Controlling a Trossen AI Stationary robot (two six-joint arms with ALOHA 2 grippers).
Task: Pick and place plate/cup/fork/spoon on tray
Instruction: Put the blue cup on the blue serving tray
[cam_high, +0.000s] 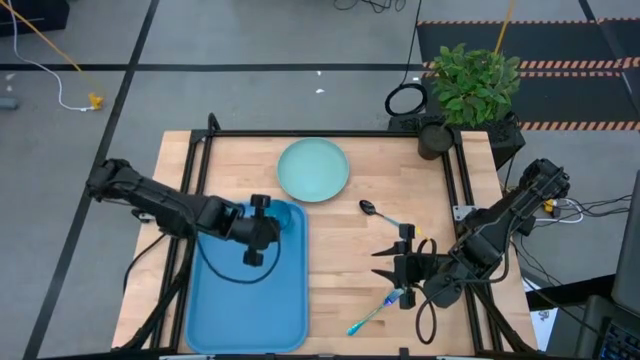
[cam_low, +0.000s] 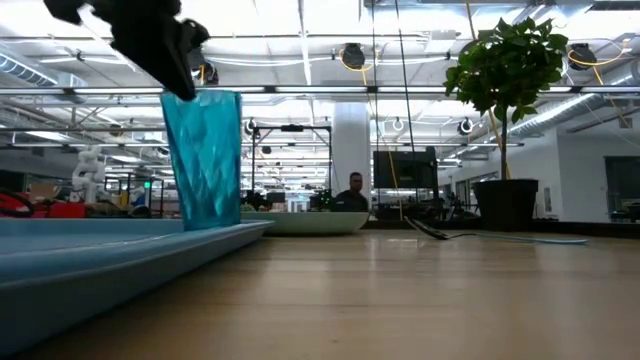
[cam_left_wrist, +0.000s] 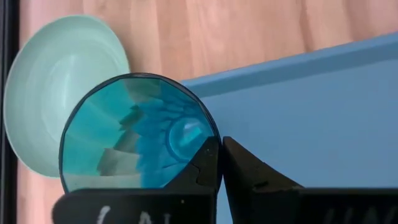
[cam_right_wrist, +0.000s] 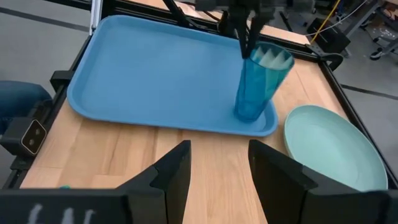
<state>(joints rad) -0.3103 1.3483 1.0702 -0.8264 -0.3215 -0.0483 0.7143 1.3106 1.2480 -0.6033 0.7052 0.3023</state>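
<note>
The teal-blue cup (cam_right_wrist: 256, 87) stands upright in the blue tray's (cam_high: 235, 310) far right corner, and my left gripper (cam_left_wrist: 221, 158) is shut on its rim. The mint-green plate (cam_high: 313, 168) lies on the table just beyond the tray. The dark-bowled spoon (cam_high: 376, 211) lies right of the plate. The light-blue fork (cam_high: 375, 313) lies near the front edge. My right gripper (cam_high: 383, 262) is open and empty between spoon and fork, slanting down, pointing toward the tray. My left gripper pinches the cup's wall at the rim (cam_left_wrist: 214, 140), one finger (cam_left_wrist: 202, 168) inside the cup and one (cam_left_wrist: 252, 177) outside. The fingers come from above, pointing down. The cup stays upright with its base (cam_right_wrist: 249, 115) on or just above the tray floor; I cannot tell which.
A potted plant (cam_high: 478, 85) stands at the table's far right corner. Black frame rails (cam_high: 190, 190) run along the table's sides. Bare wood lies between tray and right gripper. A person (cam_low: 352, 190) sits far back in the room.
</note>
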